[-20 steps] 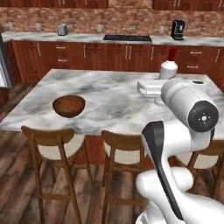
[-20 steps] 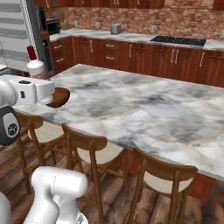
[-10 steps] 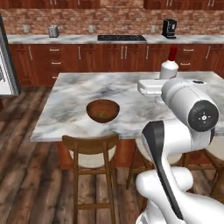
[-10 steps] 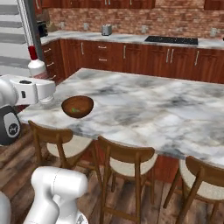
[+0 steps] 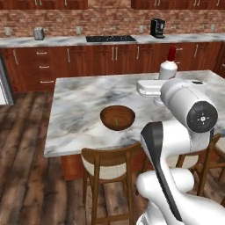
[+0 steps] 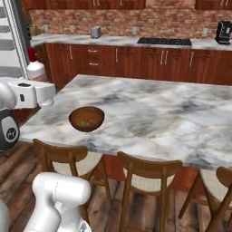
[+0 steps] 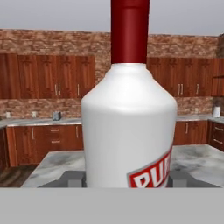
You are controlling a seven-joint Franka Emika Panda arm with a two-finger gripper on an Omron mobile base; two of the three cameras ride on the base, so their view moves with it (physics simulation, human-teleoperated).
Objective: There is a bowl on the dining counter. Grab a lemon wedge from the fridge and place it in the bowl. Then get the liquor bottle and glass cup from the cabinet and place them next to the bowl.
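Note:
My gripper (image 5: 154,88) is shut on the liquor bottle (image 5: 168,69), a whitish bottle with a red cap, and holds it upright above the right part of the dining counter (image 5: 79,101). The hand view has the liquor bottle (image 7: 129,131) close up between the grey fingertips (image 7: 72,178). From the right base the gripper (image 6: 38,93) and the bottle (image 6: 36,70) are at the left, just off the counter (image 6: 158,113) corner. The brown bowl (image 5: 117,117) (image 6: 86,118) sits near the counter's front edge, left of the gripper, with a small greenish lemon wedge (image 5: 116,121) (image 6: 84,123) inside. The glass cup is out of view.
Wooden chairs (image 5: 110,162) (image 6: 145,172) stand along the island's near side. Behind it, the wall counter carries a stove (image 5: 110,38), a coffee machine (image 5: 157,27) and a toaster (image 5: 38,33). The fridge (image 6: 11,41) is at the far left.
The whole picture has shifted as the base drove along the island, so the bowl now lies nearer the arm. The bottle stays in the gripper, and the arm's pose is unchanged.

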